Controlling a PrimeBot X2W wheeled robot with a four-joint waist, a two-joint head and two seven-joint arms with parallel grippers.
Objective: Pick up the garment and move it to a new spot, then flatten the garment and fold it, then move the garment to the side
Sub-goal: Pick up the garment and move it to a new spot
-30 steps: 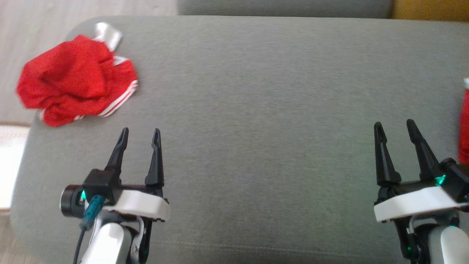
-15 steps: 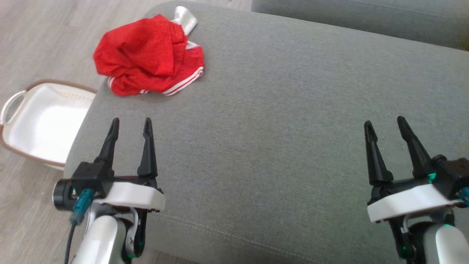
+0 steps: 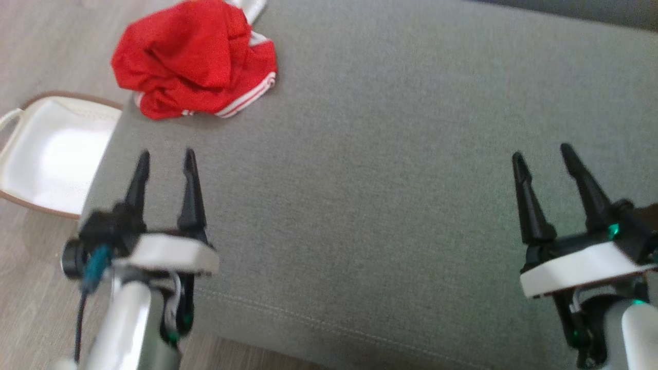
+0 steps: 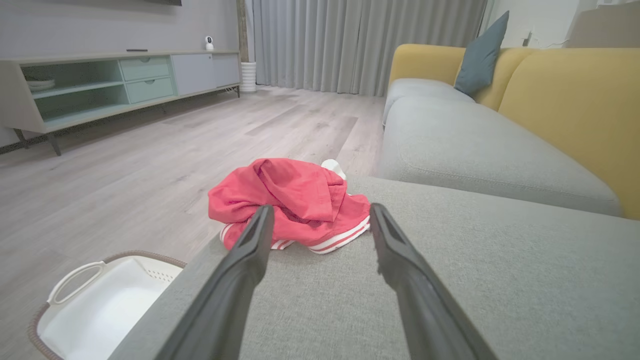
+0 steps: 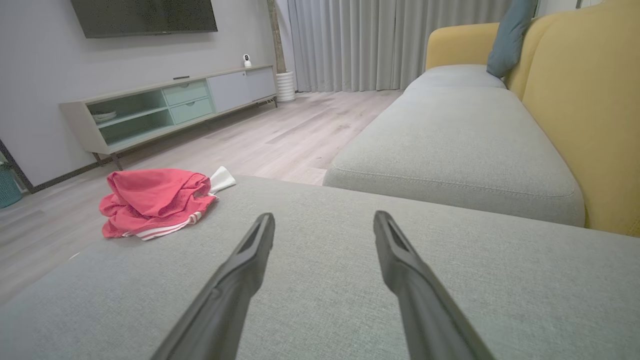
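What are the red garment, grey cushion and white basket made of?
Garment: thin red fabric, matte, white stripes; crumples in soft folds. Cushion: grey woven upholstery, matte; weave and stitched seam show. Basket: white, probably plastic, smooth with perforated wall; brown rim, material unclear.

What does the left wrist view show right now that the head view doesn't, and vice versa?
Left wrist view, not head view: the room beyond, with a low cabinet, grey curtains, the sofa's yellow backrest and a blue-grey pillow. Head view, not left wrist view: the right gripper, open over the grey seat, well away from the red garment. Both: the crumpled red garment at the seat's corner, the white basket on the floor beside it, and the left gripper, open, pointing at the garment without touching it.
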